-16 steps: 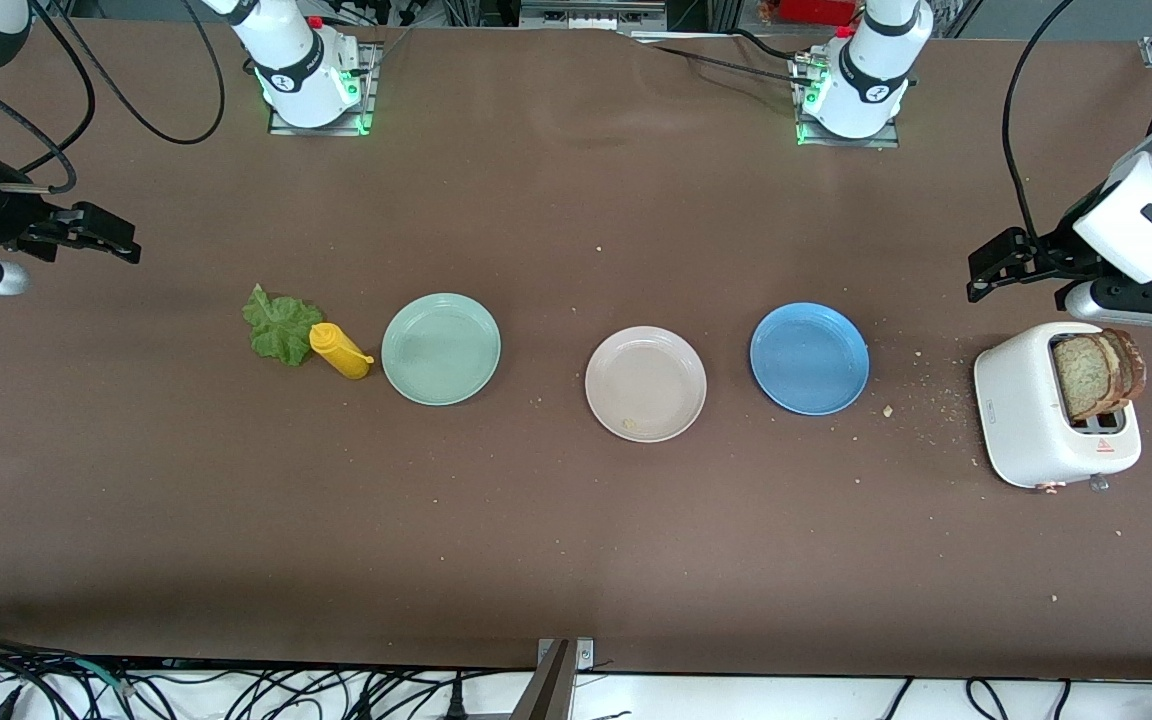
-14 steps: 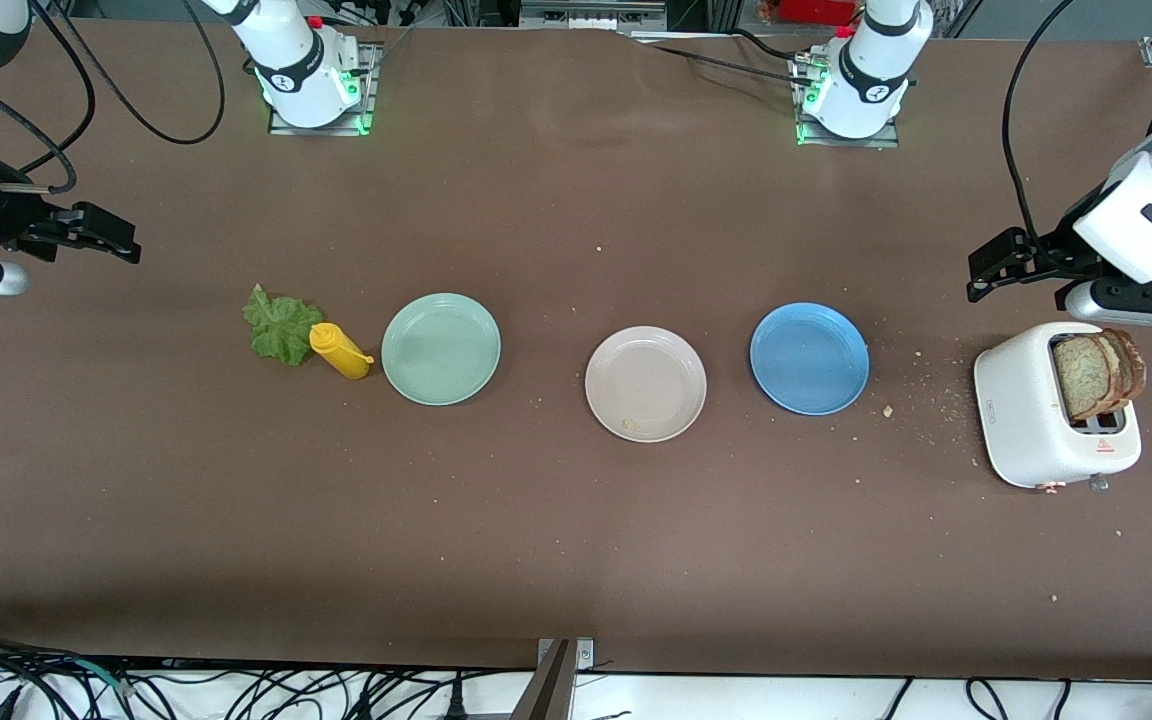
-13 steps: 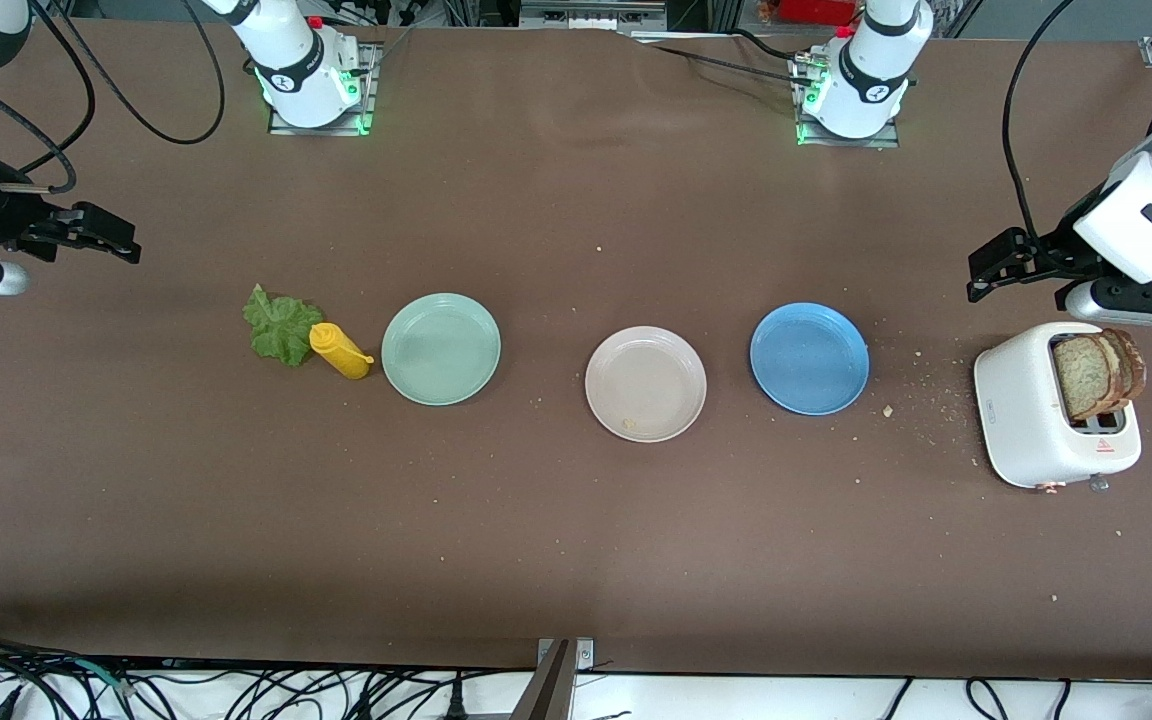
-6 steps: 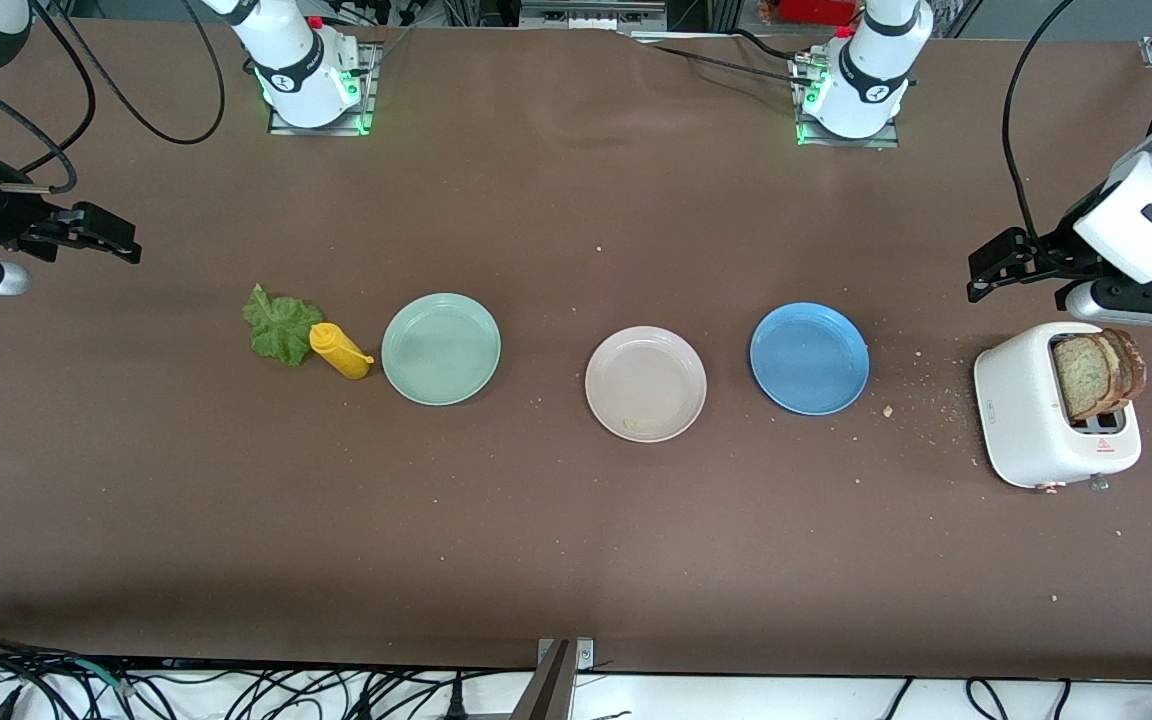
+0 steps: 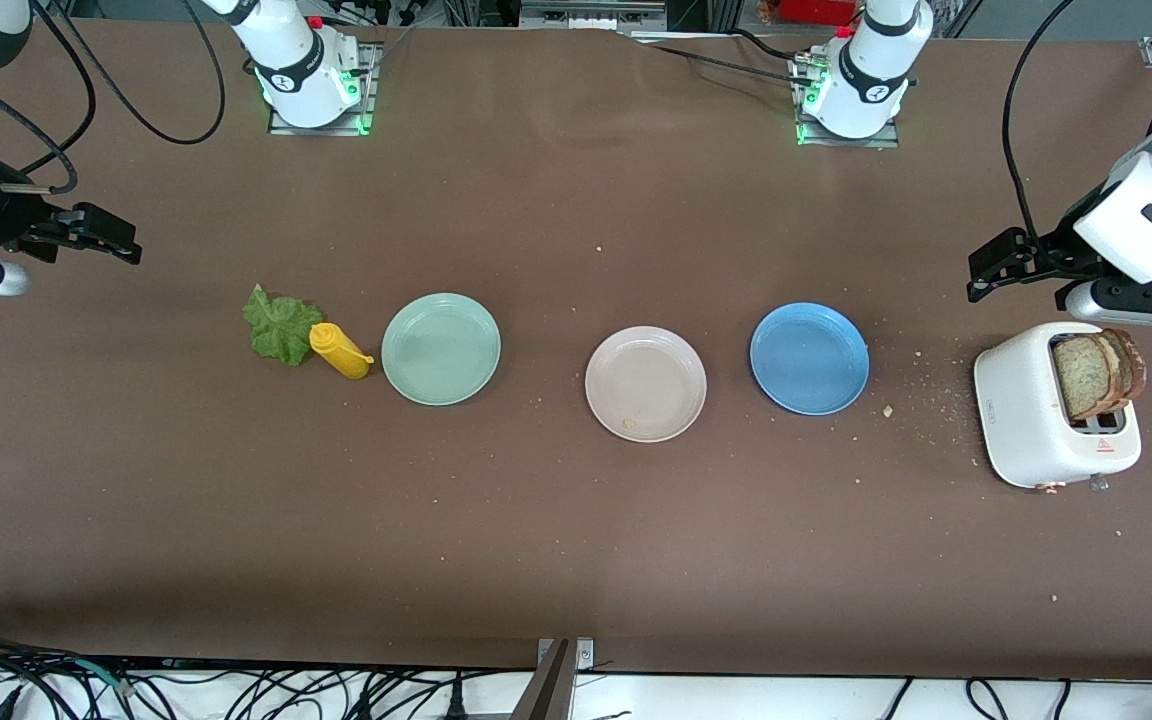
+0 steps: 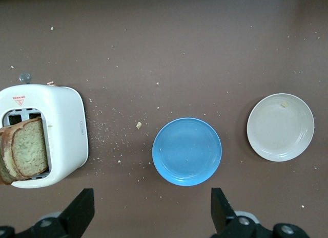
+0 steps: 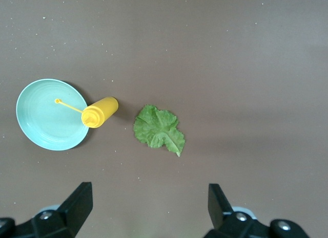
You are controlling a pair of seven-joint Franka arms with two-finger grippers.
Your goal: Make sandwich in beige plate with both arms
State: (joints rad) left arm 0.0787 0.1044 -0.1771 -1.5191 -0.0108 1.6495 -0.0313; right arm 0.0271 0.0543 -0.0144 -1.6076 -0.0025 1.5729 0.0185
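From the front, the beige plate (image 5: 645,383) lies empty between the mint plate (image 5: 441,348) and the blue plate (image 5: 809,358); both arms wait. In the left wrist view, the left gripper (image 6: 151,215) stands wide open, empty, over bare table near the toaster (image 6: 61,133) holding toast slices (image 6: 25,155). In the right wrist view, the right gripper (image 7: 149,210) is likewise open and empty near the lettuce leaf (image 7: 159,129) and mustard bottle (image 7: 99,112).

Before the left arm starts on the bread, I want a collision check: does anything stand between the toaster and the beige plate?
Yes: the blue plate lies on the table between the toaster, which holds the toast slices, and the beige plate. It is flat, so a lifted slice should pass over it.
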